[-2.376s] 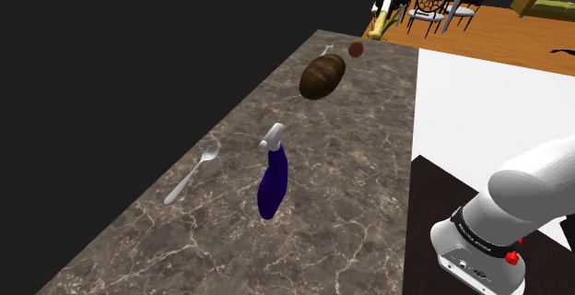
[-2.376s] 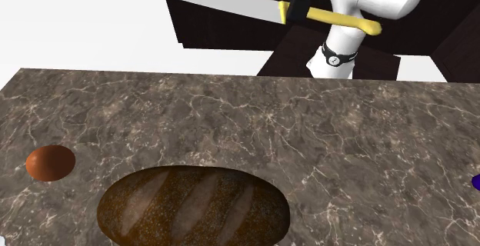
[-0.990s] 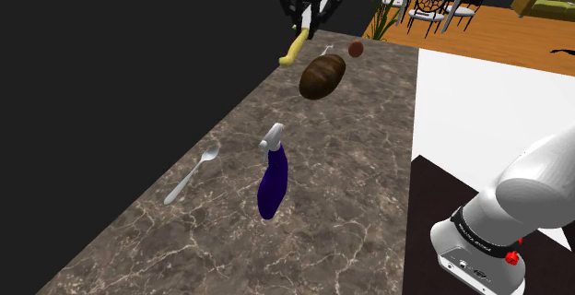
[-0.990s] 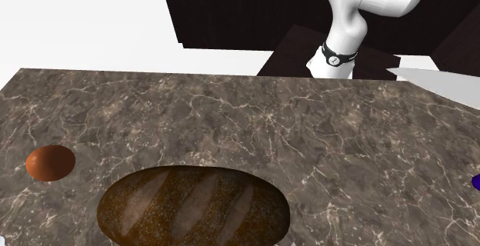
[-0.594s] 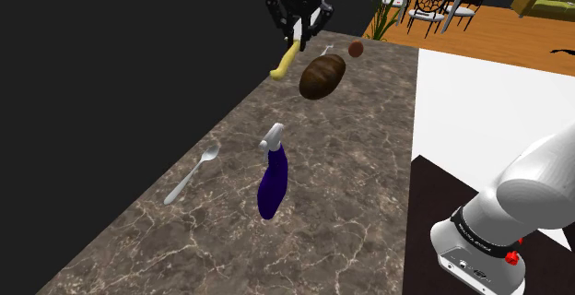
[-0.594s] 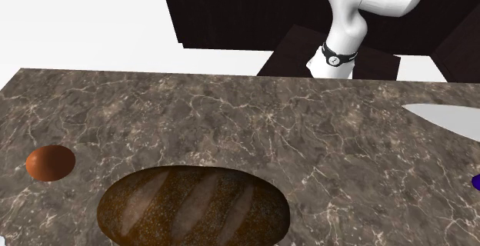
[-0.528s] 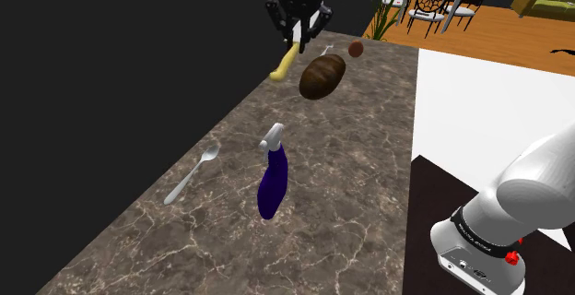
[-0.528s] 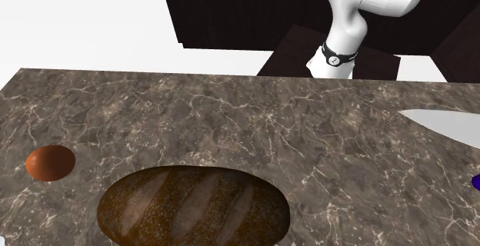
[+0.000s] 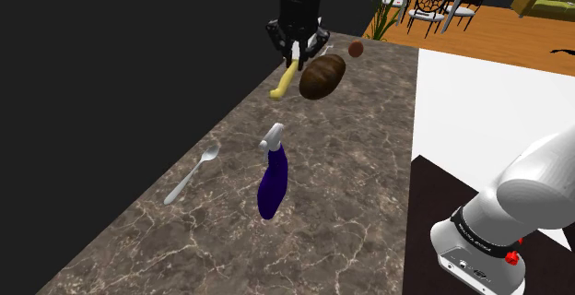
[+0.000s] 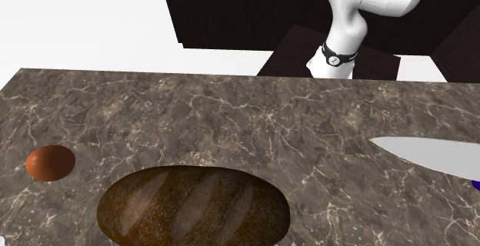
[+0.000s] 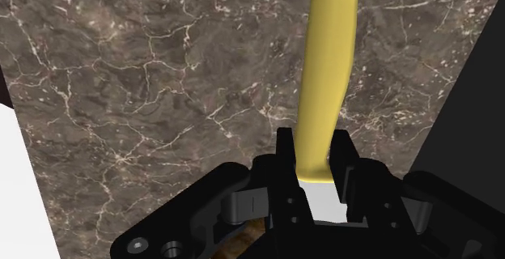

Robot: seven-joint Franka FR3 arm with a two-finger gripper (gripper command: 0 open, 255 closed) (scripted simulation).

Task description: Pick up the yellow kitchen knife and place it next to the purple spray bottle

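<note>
My black gripper [image 9: 295,55] hangs above the far part of the marble counter, shut on the knife. The knife's yellow handle [image 9: 284,83] points down and toward the shoulder view's left, just beside the bread loaf. In the wrist view the two fingers [image 11: 285,168] clasp the yellow handle [image 11: 325,79] near the blade's base, with the counter below. The knife's pale blade [image 10: 431,154] juts in from the second exterior view's right edge. The purple spray bottle [image 9: 272,181] with a white nozzle lies on the counter nearer the stand, well apart from the knife.
A dark brown bread loaf [image 9: 322,76] and a small brown ball [image 9: 356,50] sit at the counter's far end. A metal spoon [image 9: 192,173] lies near the counter's edge at the shoulder view's left, with a black area beyond it. The robot's stand [image 9: 479,247] is at lower right.
The gripper has carried the knife from the far end toward the shoulder view's left and then lower, closer to the counter beside the bread loaf. The blade now shows less in the second exterior view.
</note>
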